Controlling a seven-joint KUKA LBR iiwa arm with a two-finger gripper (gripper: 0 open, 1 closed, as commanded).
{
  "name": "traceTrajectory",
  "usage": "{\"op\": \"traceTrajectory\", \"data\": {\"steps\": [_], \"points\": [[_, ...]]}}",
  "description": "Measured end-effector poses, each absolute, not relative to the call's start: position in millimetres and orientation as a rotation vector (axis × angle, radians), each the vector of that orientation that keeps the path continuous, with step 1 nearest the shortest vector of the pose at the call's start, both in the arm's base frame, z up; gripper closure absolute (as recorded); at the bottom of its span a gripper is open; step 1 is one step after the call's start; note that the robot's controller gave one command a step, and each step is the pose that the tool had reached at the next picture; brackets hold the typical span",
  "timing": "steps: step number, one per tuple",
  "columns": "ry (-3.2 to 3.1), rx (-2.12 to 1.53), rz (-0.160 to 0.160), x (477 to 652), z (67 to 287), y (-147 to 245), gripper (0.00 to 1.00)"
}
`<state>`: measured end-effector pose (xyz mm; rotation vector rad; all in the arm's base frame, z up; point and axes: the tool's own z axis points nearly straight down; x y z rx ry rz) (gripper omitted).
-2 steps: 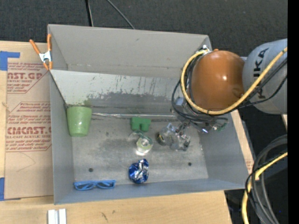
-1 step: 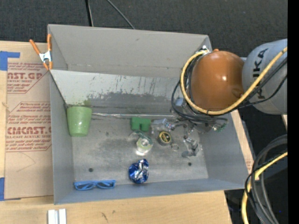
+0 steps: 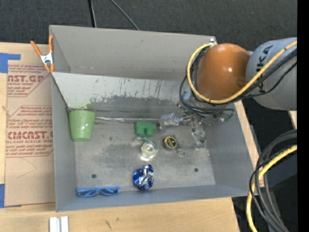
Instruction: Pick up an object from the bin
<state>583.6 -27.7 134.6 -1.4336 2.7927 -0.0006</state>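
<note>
Gripper (image 3: pixel 198 132) is hovering, open or closed I cannot tell; a black-and-yellow ring (image 3: pixel 170 142) is lying just beside it, toward the view's left.

Robotics lab, KUKA arm (image 3: pixel 277 74) w/ looped cables (image 3: pixel 192 64) over grey metal bin (image 3: pixel 130 52), dark carpet (image 3: pixel 203 8)

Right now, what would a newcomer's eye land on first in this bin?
The arm's big orange cover at the right of the bin, with the claw below it, just right of a small black-and-yellow ring. Then the light green cup at the left wall and the blue-and-white crumpled ball near the front wall.
</note>
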Motion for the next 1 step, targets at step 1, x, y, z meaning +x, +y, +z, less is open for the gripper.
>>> {"op": "traceTrajectory", "data": {"steps": [1], "points": [[2.869,-1.285,0.006,582.2,77.7,-36.1,0.00]]}}
